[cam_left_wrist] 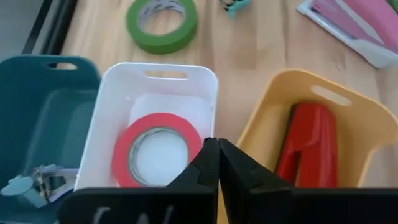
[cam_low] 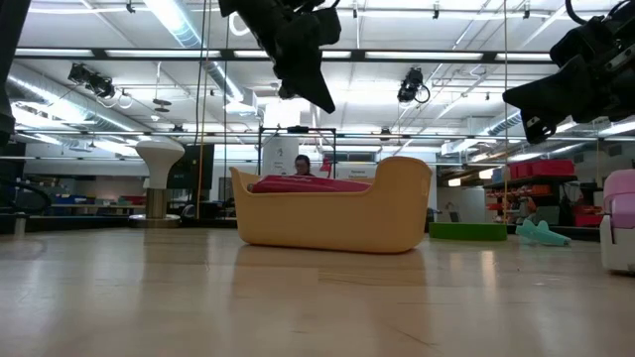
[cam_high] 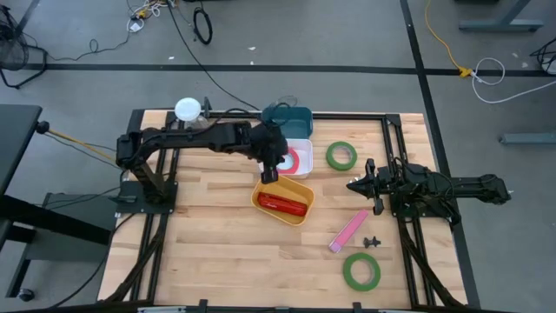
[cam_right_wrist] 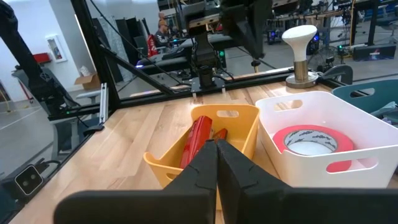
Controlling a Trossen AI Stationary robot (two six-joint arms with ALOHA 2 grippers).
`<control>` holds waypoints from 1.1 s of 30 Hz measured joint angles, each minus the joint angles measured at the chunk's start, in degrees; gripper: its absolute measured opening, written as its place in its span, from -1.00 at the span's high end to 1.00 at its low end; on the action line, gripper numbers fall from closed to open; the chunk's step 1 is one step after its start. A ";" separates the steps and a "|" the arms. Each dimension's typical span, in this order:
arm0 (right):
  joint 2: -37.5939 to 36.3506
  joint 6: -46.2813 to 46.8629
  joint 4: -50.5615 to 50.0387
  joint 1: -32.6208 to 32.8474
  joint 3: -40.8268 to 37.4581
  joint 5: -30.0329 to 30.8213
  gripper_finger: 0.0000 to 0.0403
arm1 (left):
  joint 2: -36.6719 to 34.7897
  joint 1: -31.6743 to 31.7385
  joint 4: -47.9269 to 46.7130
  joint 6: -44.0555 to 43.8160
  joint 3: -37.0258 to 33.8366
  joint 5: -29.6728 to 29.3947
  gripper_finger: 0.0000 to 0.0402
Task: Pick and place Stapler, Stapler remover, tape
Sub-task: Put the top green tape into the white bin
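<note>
1. While hanging at the frame's center, the left gripper (cam_high: 270, 174) is sitting pinched closed and empty over the white bin (cam_high: 303, 146) and its flat red tape ring (cam_high: 292, 162).
2. Green tape rings (cam_high: 341, 156) (cam_high: 360, 271) are lying on open wood, right.
3. Right gripper (cam_high: 354, 184) is waiting closed, empty, center-right.

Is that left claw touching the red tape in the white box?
Apart. The low view shows the left gripper shut, well above the bins; the red tape lies alone in its white bin.

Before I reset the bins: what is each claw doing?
Left claw: closed, empty, above the white bin.
Right claw: closed, empty.
</note>
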 joint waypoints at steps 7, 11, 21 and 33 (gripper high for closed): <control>-0.02 -0.01 0.00 0.01 0.00 0.00 0.97 | 0.00 -2.36 -1.49 4.37 0.00 6.06 0.99; -0.01 -0.01 0.00 -0.01 0.00 0.00 0.97 | -0.66 -4.04 -1.80 6.74 -0.09 7.98 0.99; 0.01 -0.01 0.00 -0.01 -0.01 0.00 0.97 | -3.00 -6.24 -0.53 7.64 -1.04 7.10 1.00; -0.02 0.01 0.02 0.01 0.00 0.18 0.97 | -19.38 -6.53 13.20 4.13 -24.83 7.08 1.00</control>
